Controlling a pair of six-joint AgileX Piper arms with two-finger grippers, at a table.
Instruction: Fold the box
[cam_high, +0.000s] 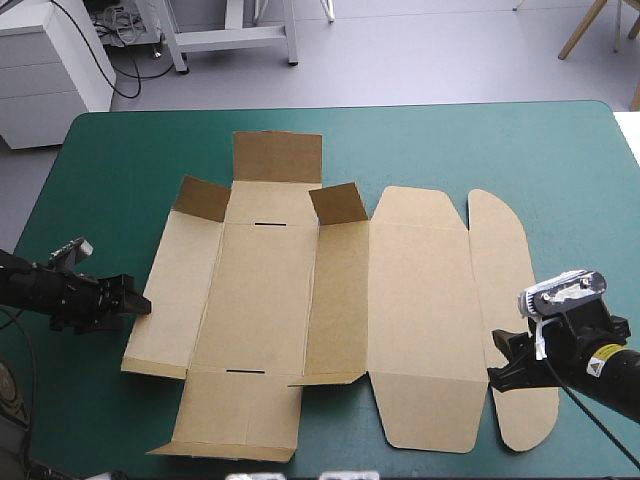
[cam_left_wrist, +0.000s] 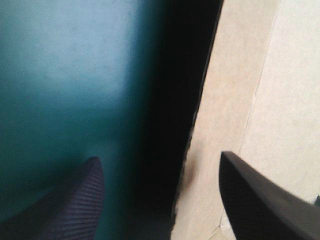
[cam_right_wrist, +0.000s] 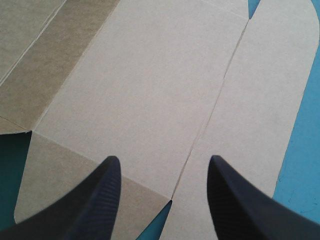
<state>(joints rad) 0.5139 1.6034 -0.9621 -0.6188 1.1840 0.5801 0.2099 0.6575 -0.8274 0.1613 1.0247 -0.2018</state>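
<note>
At the table's near side, the right gripper (cam_high: 497, 362) stands at about 4 o'clock of the box (cam_high: 260, 290). Its black fingers (cam_right_wrist: 95, 200) are wide apart and grasp nothing. The crease between the broad lid panel (cam_high: 420, 320) and the rounded flap (cam_high: 510, 330) runs between them. At 9 o'clock of the box, the left gripper (cam_high: 140, 303) sits at the board's left edge. Its fingers are likewise spread and hold nothing: one is over the teal-green cover (cam_high: 120, 160), the other over the brown board. The edge lies between them, with a dark shadow beside it. Contact with the board cannot be determined for the left gripper; the right one is clear of it. The box is an unfolded brown sheet lying mid-table, mostly flat. Toward 12 o'clock, the two small corner flaps (cam_high: 338, 203) are raised, and the end flap (cam_high: 277, 157) between them is raised too, nearest the far edge.
</note>
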